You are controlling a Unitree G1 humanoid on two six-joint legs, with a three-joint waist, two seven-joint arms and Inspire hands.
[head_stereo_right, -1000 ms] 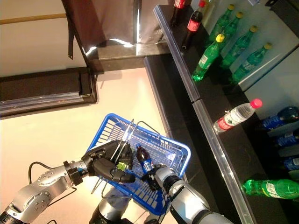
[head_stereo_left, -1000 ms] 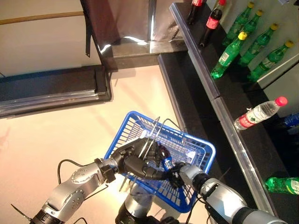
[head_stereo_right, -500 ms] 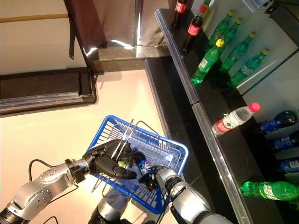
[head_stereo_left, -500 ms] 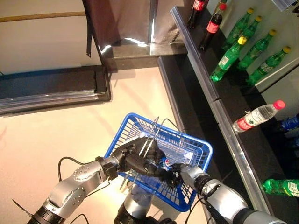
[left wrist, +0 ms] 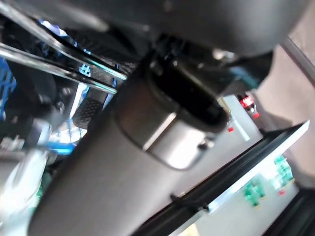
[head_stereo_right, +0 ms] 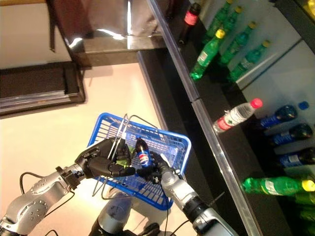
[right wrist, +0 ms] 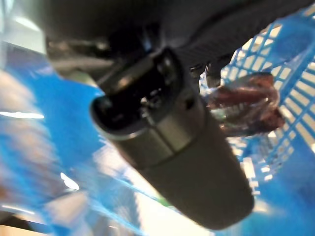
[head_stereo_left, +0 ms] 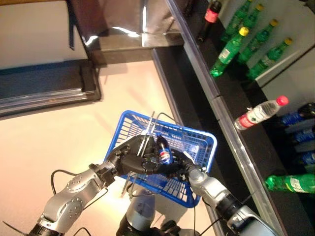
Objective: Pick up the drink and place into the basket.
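The blue basket (head_stereo_left: pixel 199 142) hangs raised in front of me. My left hand (head_stereo_left: pixel 129 160) is shut on its thin wire handles (head_stereo_left: pixel 147 137). The drink is a dark cola bottle with a blue label (head_stereo_left: pixel 163 150). It stands nearly upright inside the basket, cap up. My right hand (head_stereo_left: pixel 181 164) reaches into the basket from the lower right, its fingers open beside the bottle's lower part. The same bottle (head_stereo_right: pixel 142 153) and right hand (head_stereo_right: pixel 160 169) show in the right eye view. The right wrist view shows the bottle's dark body (right wrist: pixel 246 105) against the blue mesh (right wrist: pixel 290 83).
A long dark shelf (head_stereo_left: pixel 231 128) runs along the right. On it stand green bottles (head_stereo_left: pixel 226 49) and a red-capped cola bottle (head_stereo_left: pixel 209 17); a water bottle (head_stereo_left: pixel 258 112) and another green bottle (head_stereo_left: pixel 290 183) stand there too. Blue bottles (head_stereo_right: pixel 288 133) stand behind. Pale floor (head_stereo_left: pixel 49 132) lies to the left.
The camera has shifted, so the whole picture has moved. Within the basket, the bottle has turned from tilted to nearly upright. The left hand keeps its hold.
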